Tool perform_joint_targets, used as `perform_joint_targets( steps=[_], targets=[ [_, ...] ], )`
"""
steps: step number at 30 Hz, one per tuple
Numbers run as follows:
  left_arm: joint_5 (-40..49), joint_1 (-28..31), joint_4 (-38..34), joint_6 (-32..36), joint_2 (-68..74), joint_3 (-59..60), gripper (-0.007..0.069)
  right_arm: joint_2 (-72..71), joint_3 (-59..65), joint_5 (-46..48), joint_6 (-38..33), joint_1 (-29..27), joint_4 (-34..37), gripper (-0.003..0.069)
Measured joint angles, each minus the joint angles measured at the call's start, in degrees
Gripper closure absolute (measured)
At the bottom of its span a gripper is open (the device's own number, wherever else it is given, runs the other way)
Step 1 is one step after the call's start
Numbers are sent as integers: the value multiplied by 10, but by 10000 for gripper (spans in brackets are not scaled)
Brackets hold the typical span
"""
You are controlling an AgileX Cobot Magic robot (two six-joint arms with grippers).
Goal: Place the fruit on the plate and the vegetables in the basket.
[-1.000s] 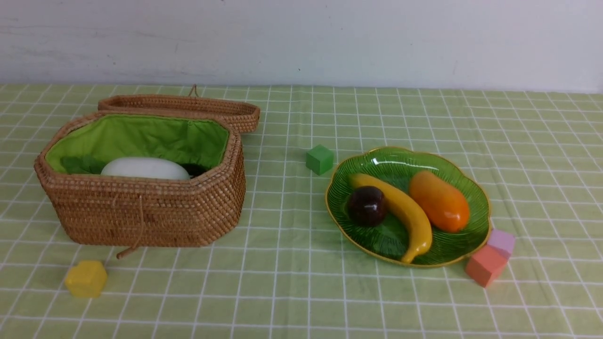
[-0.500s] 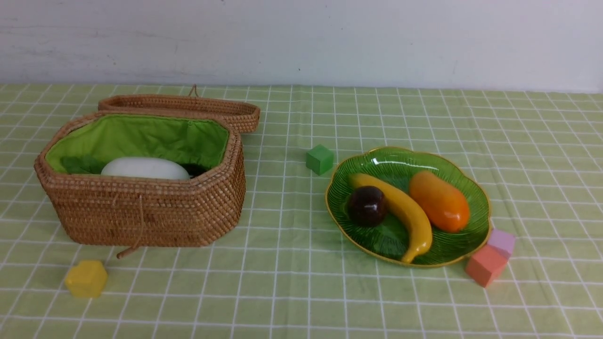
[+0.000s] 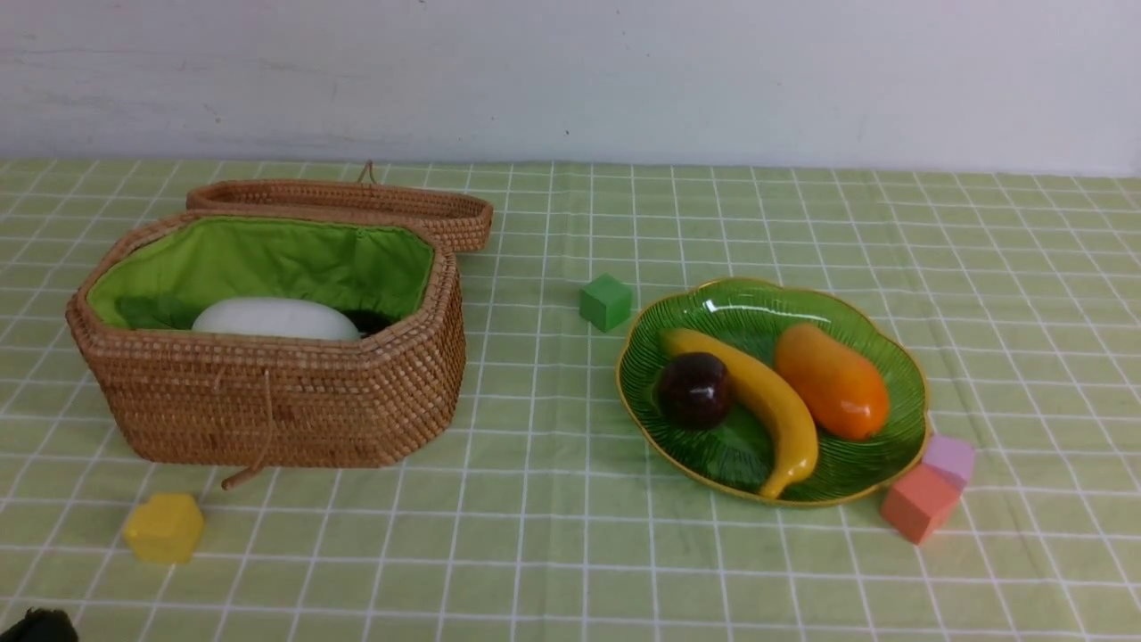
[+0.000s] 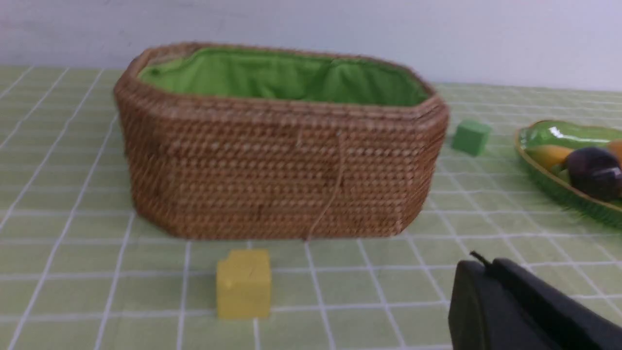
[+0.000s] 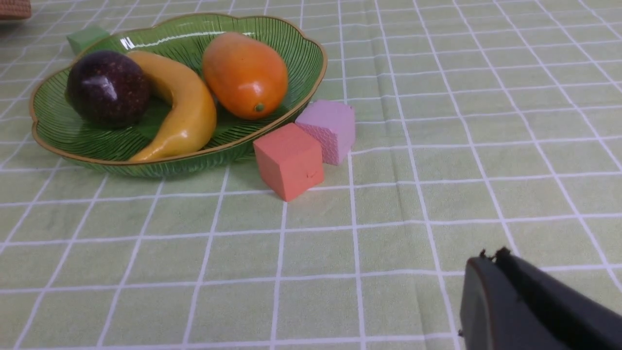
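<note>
The wicker basket stands at the left with its lid folded back. Inside it lie a white radish with green leaves and something dark beside it. On the green plate at the right rest the mangosteen, the banana and the mango. My left gripper is shut and empty, low over the cloth in front of the basket. Just as empty, my right gripper is shut near the plate. The front view catches only a dark bit of the left arm at its bottom left corner.
A yellow block lies in front of the basket. A green block sits between basket and plate. An orange-pink block and a lilac block touch the plate's near right rim. A white wall closes off the far side of the checked cloth.
A dark part of the left arm has come into the front view's bottom left corner. Basket, plate, fruit and blocks have not moved.
</note>
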Motion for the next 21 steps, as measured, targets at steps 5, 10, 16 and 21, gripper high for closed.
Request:
perform_joint_targets(
  steps=[5, 10, 16, 21],
  targets=[
    [120, 35, -17, -12, -5, 5, 638, 0, 0, 0, 0, 0, 0, 641],
    [122, 36, -34, -24, -5, 5, 638, 0, 0, 0, 0, 0, 0, 636],
    [120, 36, -38, -26, -5, 5, 638, 0, 0, 0, 0, 0, 0, 636],
    [119, 36, -39, -26, -5, 5, 638, 0, 0, 0, 0, 0, 0, 631]
  ],
)
